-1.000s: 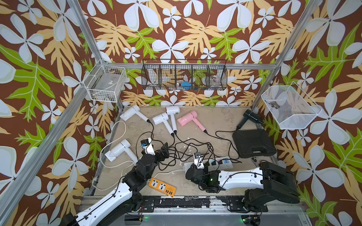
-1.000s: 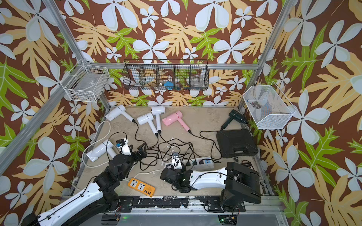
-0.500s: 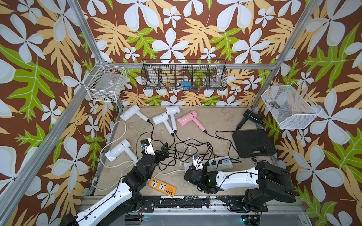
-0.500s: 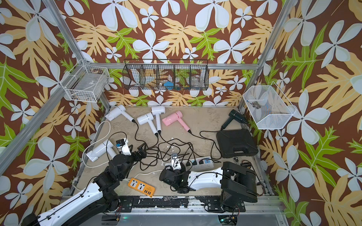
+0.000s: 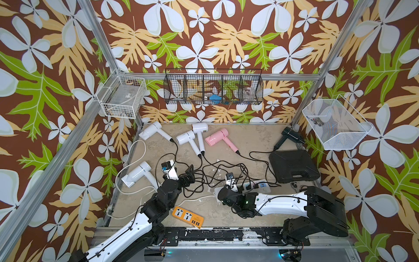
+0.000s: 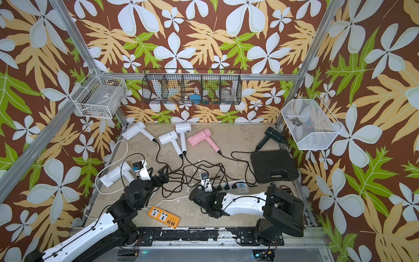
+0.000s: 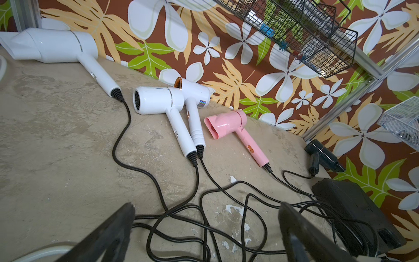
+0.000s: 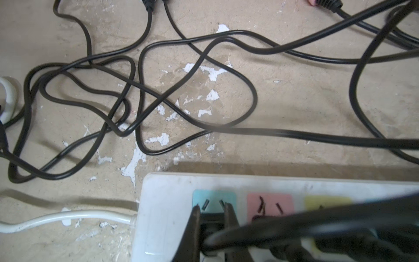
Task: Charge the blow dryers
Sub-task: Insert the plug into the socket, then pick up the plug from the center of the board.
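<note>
Black plastic two-pin plug (image 8: 212,219), pinched between the narrowly set fingers (image 8: 191,231) of the right gripper (image 8: 212,205), right at the pale-blue socket on the end of the long white power strip with pastel sockets (image 8: 167,204). Held low and square to the socket face, probably for a straight push of the pins. Seated or not, cannot tell: hidden behind the fingers. Cannot trace it through the tangle of thin black cords (image 5: 215,172) to its dryer either. Farther along the strip, dark plugs already in, by both top views.

Left gripper (image 7: 206,205) poised above that tangle, fingers spread wide, nothing between them but cords lying on the beige tabletop (image 5: 249,138). Likely parked in readiness for the next plug, clear of the right arm's work.

Four white plastic blow dryers (image 5: 188,138), one pink blow dryer (image 5: 217,137) and one small black blow dryer (image 5: 291,135) lying flat. Most along the far edge, one white near the left side, all well apart from the strip. Handles mostly turned toward it, seemingly for slack in the cords.

Against a second earlier: only a slight shift of the right wrist by the strip's end. No visible change in the left arm, the dryers or the cords.
</note>
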You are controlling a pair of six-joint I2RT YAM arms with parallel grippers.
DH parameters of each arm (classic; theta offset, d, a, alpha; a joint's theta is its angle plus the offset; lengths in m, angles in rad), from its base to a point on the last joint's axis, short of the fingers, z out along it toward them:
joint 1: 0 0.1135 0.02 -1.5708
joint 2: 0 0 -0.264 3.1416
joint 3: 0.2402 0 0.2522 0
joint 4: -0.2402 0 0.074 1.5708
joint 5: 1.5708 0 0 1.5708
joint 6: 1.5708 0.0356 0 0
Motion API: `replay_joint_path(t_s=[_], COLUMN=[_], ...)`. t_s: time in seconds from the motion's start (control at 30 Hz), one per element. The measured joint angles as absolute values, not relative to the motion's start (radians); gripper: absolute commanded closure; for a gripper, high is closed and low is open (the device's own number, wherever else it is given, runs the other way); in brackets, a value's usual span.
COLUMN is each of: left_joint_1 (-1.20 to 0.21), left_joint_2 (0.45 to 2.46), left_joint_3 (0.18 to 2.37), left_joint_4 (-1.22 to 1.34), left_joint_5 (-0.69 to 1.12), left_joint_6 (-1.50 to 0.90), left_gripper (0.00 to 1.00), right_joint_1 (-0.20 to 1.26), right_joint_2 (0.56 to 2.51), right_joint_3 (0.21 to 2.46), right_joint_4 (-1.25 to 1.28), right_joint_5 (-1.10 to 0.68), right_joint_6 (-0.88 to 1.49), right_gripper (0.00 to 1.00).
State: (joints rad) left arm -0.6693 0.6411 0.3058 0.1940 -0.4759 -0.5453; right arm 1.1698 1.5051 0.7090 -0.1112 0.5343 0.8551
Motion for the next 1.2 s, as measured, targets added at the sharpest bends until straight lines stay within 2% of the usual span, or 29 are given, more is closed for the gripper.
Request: replay_joint_path(t_s=[0.1, 0.23, 0.43, 0.57, 0.6, 0.73, 0.87, 1.0, 1.2], left_joint_1=[-0.669, -0.669, -0.669, -0.669, -0.669, -0.669, -0.669, -0.669, -0.646], left_joint_2=[0.644, 0.638, 0.616, 0.606, 0.603, 0.587, 0.581, 0.595, 0.656], left_joint_3=[0.306, 0.306, 0.306, 0.306, 0.306, 0.293, 0.281, 0.273, 0.269], left_joint_4=[0.194, 0.191, 0.189, 0.179, 0.179, 0.179, 0.179, 0.183, 0.193], left_joint_5=[-0.485, -0.493, -0.515, -0.529, -0.534, -0.55, -0.567, -0.574, -0.566], left_joint_6=[-0.545, -0.545, -0.545, -0.545, -0.546, -0.549, -0.55, -0.558, -0.583], left_gripper=[0.0, 0.0, 0.0, 0.0, 0.0, 0.0, 0.0, 0.0, 0.0], right_joint_1=[1.167, 1.166, 1.166, 1.166, 1.166, 1.166, 1.166, 1.166, 1.166], right_joint_2=[1.485, 1.427, 1.301, 1.203, 1.174, 1.079, 1.068, 1.139, 1.317], right_joint_3=[0.716, 0.722, 0.706, 0.657, 0.64, 0.576, 0.583, 0.623, 0.723], right_joint_4=[-0.139, -0.156, -0.115, -0.054, -0.035, 0.035, 0.081, 0.14, 0.217], right_joint_5=[0.504, 0.467, 0.379, 0.282, 0.256, 0.174, 0.114, 0.023, -0.087], right_joint_6=[0.825, 0.777, 0.694, 0.635, 0.617, 0.565, 0.517, 0.484, 0.443], right_gripper=[0.68, 0.48, 0.21, 0.11, 0.02, 0.0, 0.0, 0.0, 0.06])
